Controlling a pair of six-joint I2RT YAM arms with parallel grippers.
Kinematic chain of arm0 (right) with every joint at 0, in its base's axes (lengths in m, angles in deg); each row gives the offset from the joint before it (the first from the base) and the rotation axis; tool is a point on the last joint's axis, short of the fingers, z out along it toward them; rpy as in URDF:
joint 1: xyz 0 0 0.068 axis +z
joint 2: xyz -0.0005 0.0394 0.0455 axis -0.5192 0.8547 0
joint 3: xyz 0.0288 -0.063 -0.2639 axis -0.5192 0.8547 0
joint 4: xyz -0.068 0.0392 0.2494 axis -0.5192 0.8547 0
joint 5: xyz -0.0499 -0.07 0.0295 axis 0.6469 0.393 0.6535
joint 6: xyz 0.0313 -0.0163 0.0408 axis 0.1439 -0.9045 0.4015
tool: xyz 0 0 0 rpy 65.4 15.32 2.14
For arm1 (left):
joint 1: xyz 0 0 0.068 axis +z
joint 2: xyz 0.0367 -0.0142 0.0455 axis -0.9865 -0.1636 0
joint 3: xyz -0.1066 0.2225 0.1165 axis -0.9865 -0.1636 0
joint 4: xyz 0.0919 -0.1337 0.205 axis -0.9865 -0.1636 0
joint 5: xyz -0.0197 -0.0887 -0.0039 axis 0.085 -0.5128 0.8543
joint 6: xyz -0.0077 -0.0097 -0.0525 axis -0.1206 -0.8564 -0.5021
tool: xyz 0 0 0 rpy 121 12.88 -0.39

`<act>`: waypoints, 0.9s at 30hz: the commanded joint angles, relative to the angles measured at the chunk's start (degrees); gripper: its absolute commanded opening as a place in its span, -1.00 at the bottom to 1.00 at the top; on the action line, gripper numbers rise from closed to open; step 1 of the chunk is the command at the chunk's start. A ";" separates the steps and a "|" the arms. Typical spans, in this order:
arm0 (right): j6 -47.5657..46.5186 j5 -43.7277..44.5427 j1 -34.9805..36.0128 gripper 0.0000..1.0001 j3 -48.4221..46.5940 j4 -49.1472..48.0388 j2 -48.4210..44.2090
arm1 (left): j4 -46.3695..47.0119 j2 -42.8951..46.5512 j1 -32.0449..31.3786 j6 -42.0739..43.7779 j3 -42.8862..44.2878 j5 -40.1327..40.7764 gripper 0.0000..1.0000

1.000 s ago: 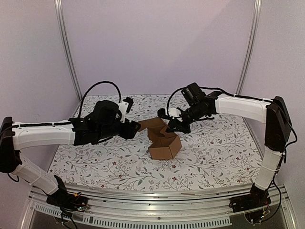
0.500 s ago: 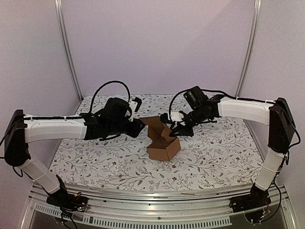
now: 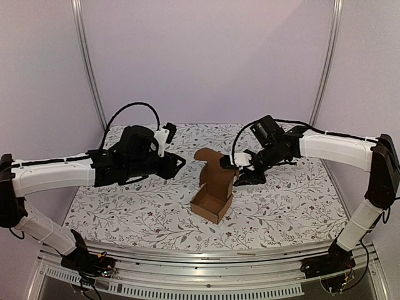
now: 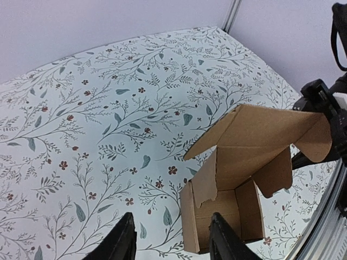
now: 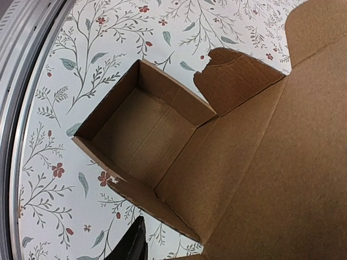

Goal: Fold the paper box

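Observation:
The paper box (image 3: 211, 199) is a brown carton on the flowered table, its tray open and its lid (image 3: 214, 164) standing upright. My left gripper (image 3: 179, 164) hovers open to the left of the lid, apart from it. In the left wrist view its fingertips (image 4: 123, 241) frame bare table and the box's near corner (image 4: 191, 222). My right gripper (image 3: 242, 176) sits close behind the lid on the right. In the right wrist view only one finger (image 5: 133, 244) shows, beside the box's side flap (image 5: 146, 203). The lid (image 5: 271, 162) hides the other finger.
Table with a leaf and flower print (image 3: 137, 212). Metal rail along its near edge (image 3: 206, 256), also seen in the right wrist view (image 5: 21, 49). Purple walls with two upright poles (image 3: 87, 69) stand behind the table.
The lid is still standing upright, its front flap now straighter. The right gripper has shifted right and to the front. The left gripper has drawn slightly away to the left.

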 commanded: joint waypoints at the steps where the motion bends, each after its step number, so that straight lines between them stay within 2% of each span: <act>1: -0.99 2.77 0.07 -0.24 1.71 2.21 -3.01 | -2.88 0.86 0.71 0.45 0.15 1.35 -0.01; 6: -1.08 3.82 -0.85 -0.22 2.26 3.95 -5.64 | -3.62 -4.12 1.98 3.43 5.11 -1.00 0.20; 13: 0.01 3.67 -1.22 -0.21 2.17 5.27 -6.35 | -4.59 -15.09 3.82 8.52 14.92 -8.63 0.20; 16: 0.61 3.81 -1.27 -0.21 2.64 5.47 -6.74 | -5.86 -18.45 3.97 9.67 18.43 -11.82 0.04; 18: 1.10 4.94 -1.29 -0.20 2.61 5.41 -6.77 | -5.85 -19.56 3.97 9.96 19.60 -13.71 -0.15; 23: 3.89 5.65 -1.25 -0.20 2.09 4.86 -5.46 | -3.64 -19.16 3.81 9.32 18.56 -17.39 -0.60; 27: 4.75 5.18 -1.29 -0.20 2.09 4.37 -4.94 | -2.50 -18.00 3.50 8.54 17.23 -17.35 -0.85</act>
